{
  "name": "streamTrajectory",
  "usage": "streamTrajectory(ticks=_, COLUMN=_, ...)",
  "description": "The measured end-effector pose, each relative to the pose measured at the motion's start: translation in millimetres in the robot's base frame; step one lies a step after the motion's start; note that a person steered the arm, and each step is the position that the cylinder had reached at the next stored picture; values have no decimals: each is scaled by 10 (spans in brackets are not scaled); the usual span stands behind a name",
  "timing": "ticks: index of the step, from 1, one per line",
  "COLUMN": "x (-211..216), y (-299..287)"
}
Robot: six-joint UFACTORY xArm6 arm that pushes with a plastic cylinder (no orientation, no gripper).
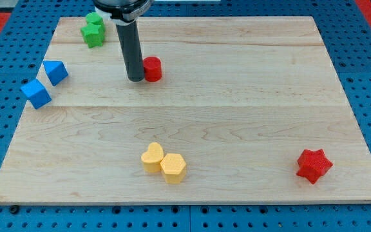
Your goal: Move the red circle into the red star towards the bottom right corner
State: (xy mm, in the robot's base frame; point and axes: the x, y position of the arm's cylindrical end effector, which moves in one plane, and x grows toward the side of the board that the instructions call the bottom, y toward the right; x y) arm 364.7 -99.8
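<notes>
The red circle lies on the wooden board at the upper middle-left. My tip stands right against the red circle's left side, touching or nearly touching it. The red star lies far off near the view's bottom right corner. The rod rises from the tip to the view's top edge.
Two green blocks sit together at the top left. Two blue blocks, one and another, lie at the left edge. A yellow heart and a yellow hexagon touch each other at the bottom middle.
</notes>
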Motion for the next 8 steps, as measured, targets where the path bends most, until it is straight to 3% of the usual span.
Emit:
streamTrajectory(ticks=2, x=-335, y=264)
streamTrajectory(ticks=5, x=615, y=1257)
streamTrajectory(ticks=6, x=816, y=1012)
streamTrajectory(ticks=8, x=1337, y=1209)
